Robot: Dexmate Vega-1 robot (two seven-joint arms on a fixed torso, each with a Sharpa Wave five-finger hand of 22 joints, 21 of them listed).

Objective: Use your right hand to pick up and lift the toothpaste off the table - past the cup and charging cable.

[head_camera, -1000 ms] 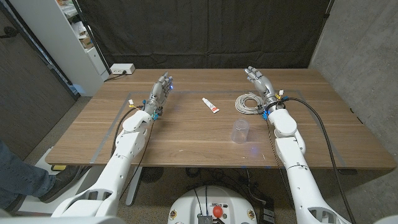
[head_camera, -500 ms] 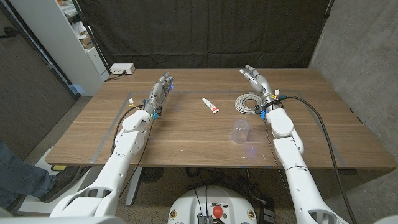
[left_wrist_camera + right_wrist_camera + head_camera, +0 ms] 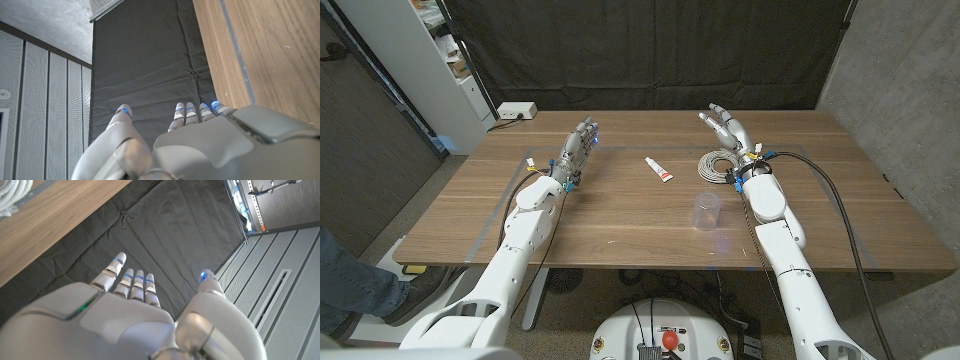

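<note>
A dark curtain hangs behind a wooden surface (image 3: 620, 225), with a concrete wall on the right and a white shelf at the far left.

Nearest the front edge, right of the middle, stands one clear plastic cup (image 3: 706, 211). Beyond it, toward the right edge, lies one coiled white cable (image 3: 718, 165). To the left of the coil, about the middle of the surface, lies one toothpaste tube (image 3: 659, 170), small and white with a red end, flat and slanted, well apart from the cup.

The tube looks light and soft. It should dent under a squeeze and may slide on the smooth wood. A pinch across its long sides near the middle seems the best hold, with the fingers brought down close to the wood.

Farther back, the right hand (image 3: 726, 130) hovers past the coil, fingers spread wide and holding nothing. The left hand (image 3: 580, 145) sits near the left edge, fingers straight and apart, also empty. One power strip (image 3: 517, 111) lies at the far left corner.
</note>
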